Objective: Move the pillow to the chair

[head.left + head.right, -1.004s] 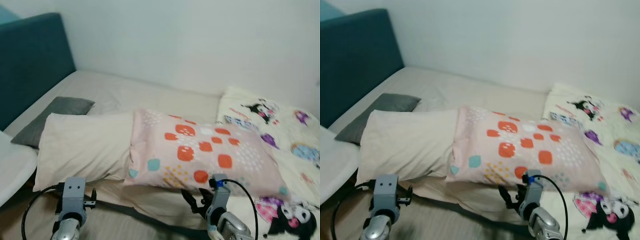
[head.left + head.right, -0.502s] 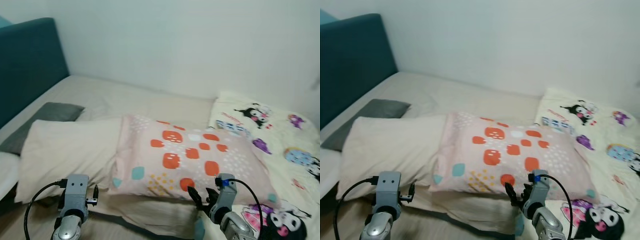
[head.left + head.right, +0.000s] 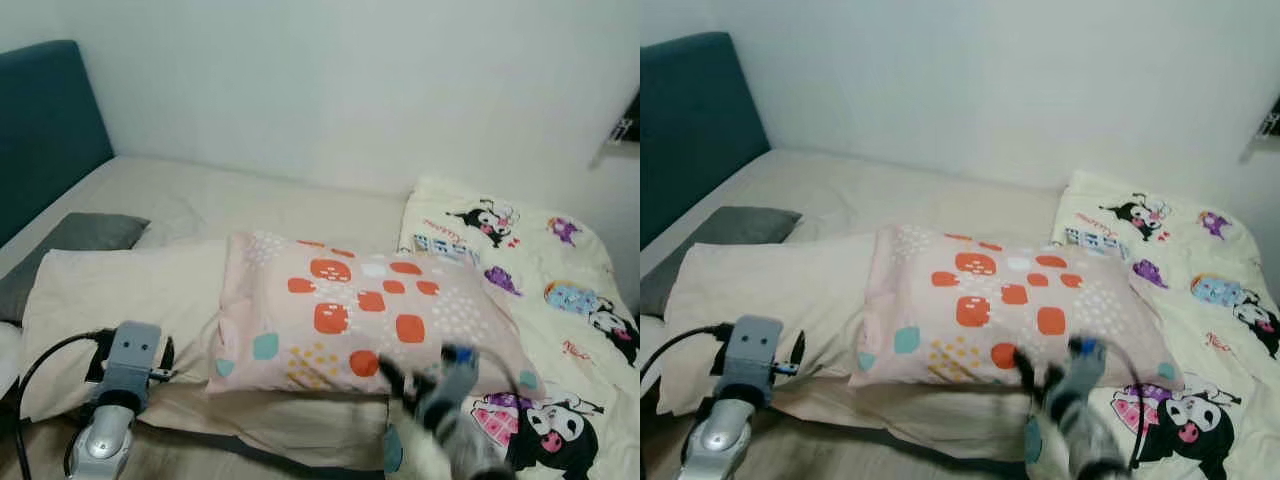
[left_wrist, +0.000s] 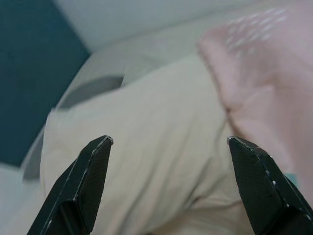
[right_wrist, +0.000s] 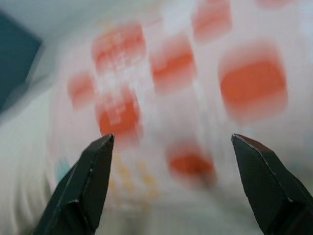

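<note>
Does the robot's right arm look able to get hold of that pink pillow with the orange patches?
Probably yes. The right gripper is open and points straight at the pink patterned pillow, which lies on top of the cream pillow with nothing between them.

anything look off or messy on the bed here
Nothing is spilled or damaged. The patterned pink pillow lies askew, overlapping the cream pillow, which half covers a grey pillow. Both grippers, left and right, are open.
</note>
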### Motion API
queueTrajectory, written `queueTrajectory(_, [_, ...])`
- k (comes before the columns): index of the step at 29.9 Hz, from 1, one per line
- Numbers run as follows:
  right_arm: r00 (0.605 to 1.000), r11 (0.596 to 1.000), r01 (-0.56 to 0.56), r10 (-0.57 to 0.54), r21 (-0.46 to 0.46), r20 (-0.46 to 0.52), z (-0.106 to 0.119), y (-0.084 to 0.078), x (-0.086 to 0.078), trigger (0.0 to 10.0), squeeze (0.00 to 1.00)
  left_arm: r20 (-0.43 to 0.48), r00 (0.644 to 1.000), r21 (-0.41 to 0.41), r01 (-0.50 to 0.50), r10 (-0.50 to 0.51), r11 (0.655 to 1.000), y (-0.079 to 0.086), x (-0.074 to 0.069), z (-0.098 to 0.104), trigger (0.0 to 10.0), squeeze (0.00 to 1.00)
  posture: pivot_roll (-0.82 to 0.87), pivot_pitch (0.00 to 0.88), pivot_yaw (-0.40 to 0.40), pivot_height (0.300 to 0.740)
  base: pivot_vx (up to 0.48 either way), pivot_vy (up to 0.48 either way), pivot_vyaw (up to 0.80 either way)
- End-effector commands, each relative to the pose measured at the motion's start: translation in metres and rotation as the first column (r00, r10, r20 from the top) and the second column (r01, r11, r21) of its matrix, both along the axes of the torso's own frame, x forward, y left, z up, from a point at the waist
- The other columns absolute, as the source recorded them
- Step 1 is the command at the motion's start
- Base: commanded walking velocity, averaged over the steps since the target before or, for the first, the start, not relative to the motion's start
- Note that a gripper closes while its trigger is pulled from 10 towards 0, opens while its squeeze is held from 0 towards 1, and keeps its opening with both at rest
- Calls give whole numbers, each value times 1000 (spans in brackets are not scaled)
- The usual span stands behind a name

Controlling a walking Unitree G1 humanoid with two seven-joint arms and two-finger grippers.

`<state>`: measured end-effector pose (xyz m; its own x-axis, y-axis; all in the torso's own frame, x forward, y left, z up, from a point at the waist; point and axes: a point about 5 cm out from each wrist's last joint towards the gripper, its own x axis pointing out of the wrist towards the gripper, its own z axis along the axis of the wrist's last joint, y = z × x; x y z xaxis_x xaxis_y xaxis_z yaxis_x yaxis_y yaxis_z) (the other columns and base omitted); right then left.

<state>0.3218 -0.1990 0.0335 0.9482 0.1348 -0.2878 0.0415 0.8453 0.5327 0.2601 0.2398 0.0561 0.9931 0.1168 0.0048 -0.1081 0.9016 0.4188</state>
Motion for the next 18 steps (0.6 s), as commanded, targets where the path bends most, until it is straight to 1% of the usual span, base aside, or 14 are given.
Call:
queueTrajectory(1, [998, 996, 67, -66, 56, -8, 12, -9, 10, 10000, 0, 17, 998, 81, 54, -55, 995, 0, 1, 8, 10000, 0, 77, 0, -74, 685, 0, 0, 0])
queueTrajectory(3, [995, 991, 101, -102, 85, 4, 20, -18, 15, 10000, 0, 34, 996, 110, 75, -79, 991, -2, 2, 13, 10000, 0, 73, 0, -74, 675, 0, 0, 0])
queueTrajectory(4, [994, 990, 109, -110, 92, 6, 22, -20, 16, 10000, 0, 39, 996, 113, 78, -83, 990, -3, 2, 14, 10000, 0, 73, 0, -74, 670, 0, 0, 0])
queueTrajectory(6, [991, 982, 133, -136, 136, 9, 24, -22, 17, 10000, 0, 61, 996, 99, 64, -70, 993, -3, 3, 19, 10000, 0, 70, 0, -70, 660, 0, 0, 0])
queueTrajectory(8, [989, 973, 145, -150, 179, 17, 27, -22, 19, 10000, 0, 79, 996, 74, 35, -40, 997, -1, 4, 21, 10000, 0, 75, 0, -70, 650, 0, 0, 0])
queueTrajectory(9, [989, 973, 145, -150, 179, 17, 27, -22, 19, 10000, 0, 79, 996, 74, 35, -40, 997, -1, 4, 21, 10000, 0, 75, 0, -70, 650, 0, 0, 0])
queueTrajectory(12, [986, 960, 155, -165, 234, 26, 31, -21, 22, 10000, 0, 95, 995, 65, 20, -26, 998, -1, 4, 24, 10000, 0, 73, 0, -69, 635, 0, 0, 0])
queueTrajectory(16, [984, 949, 163, -175, 270, 22, 34, -21, 24, 10000, 0, 108, 994, 69, 13, -21, 998, 1, 5, 29, 10000, 0, 72, 0, -70, 620, 0, 0, 0])
queueTrajectory(18, [984, 944, 164, -175, 285, 13, 34, -20, 25, 10000, 0, 128, 992, 79, 8, -18, 997, 3, 6, 36, 10000, 0, 69, 0, -71, 610, 0, 0, 0])
